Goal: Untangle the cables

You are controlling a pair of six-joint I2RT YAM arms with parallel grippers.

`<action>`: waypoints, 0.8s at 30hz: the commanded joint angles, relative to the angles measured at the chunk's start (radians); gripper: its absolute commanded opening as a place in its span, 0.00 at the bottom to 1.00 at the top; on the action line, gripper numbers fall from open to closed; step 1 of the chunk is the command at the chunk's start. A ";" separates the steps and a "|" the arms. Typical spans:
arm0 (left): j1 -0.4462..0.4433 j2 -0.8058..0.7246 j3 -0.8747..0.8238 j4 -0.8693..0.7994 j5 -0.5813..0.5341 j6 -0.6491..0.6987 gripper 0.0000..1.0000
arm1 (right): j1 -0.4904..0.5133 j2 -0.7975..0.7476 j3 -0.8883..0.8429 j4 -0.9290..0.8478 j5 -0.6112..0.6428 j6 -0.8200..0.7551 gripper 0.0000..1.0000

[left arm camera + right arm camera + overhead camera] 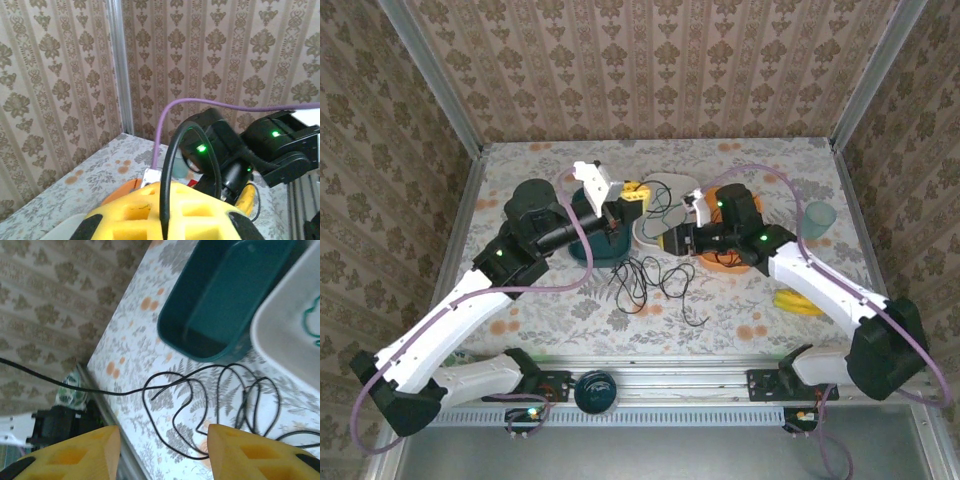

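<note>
Progress seems partial: green cable lies apart in the white tray. Black cable loops messily on the desk, one strand apparently pinched in the left fingers. Right fingers are half open.

no writing, label, brand, number or sign can be read in any of these views.
</note>
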 commanded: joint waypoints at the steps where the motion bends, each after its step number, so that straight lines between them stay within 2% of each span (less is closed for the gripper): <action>1: -0.013 -0.015 0.055 0.065 -0.010 0.017 0.00 | 0.056 0.086 0.061 -0.096 -0.051 -0.115 0.51; 10: -0.032 0.005 0.199 0.126 0.030 0.048 0.00 | 0.189 0.325 0.231 -0.240 -0.014 -0.241 0.51; 15: -0.049 0.002 0.255 0.149 0.034 0.084 0.00 | 0.180 0.371 0.225 -0.249 0.154 -0.215 0.43; 24: -0.048 -0.051 0.255 0.238 -0.046 0.133 0.00 | 0.096 0.372 0.095 -0.197 0.176 -0.130 0.25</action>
